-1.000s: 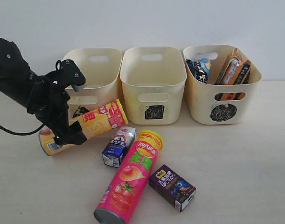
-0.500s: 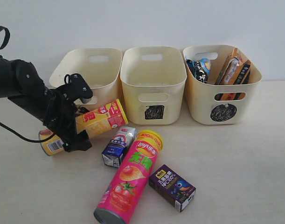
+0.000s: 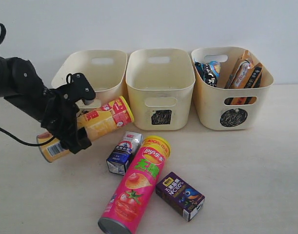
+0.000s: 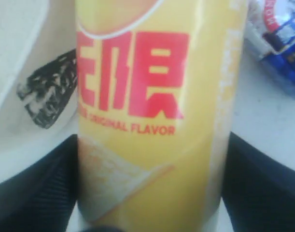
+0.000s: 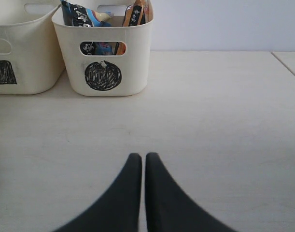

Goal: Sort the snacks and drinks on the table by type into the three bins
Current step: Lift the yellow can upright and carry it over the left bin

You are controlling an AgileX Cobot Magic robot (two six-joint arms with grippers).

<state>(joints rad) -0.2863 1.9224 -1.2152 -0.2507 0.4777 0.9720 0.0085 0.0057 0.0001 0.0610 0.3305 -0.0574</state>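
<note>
Pink and nearest the front, the Lay's can (image 3: 133, 192) lies on its side on the pale beige table (image 3: 256, 170), silver base forward and yellow lid pointing back toward the bins. Just beside it on the right lies the dark purple carton (image 3: 180, 196) with the bird picture; whether the two touch I cannot tell. A little farther back, close against the lid end of the pink can on its left, sits the blue and white carton (image 3: 123, 152). Beyond that, the left gripper (image 3: 76, 132) is clamped around the yellow can (image 3: 105, 119), which tilts with its red-banded end raised toward the left bin (image 3: 92, 68). The left wrist view shows black fingers (image 4: 34, 193) pressed to both sides of the can, with that bin's black scribble next to it. The right gripper (image 5: 139, 158) hangs high over bare table well to the right, its two fingers pressed together with nothing between them. At the back three cream tubs stand in a row: the left one, the middle bin (image 3: 160, 90) marked with a square, and the right bin (image 3: 214, 105) marked with a circle, which holds the blue-black bag (image 3: 207, 73) and the orange bag (image 3: 241, 73). Behind them is a plain white wall (image 3: 188, 19).
</note>
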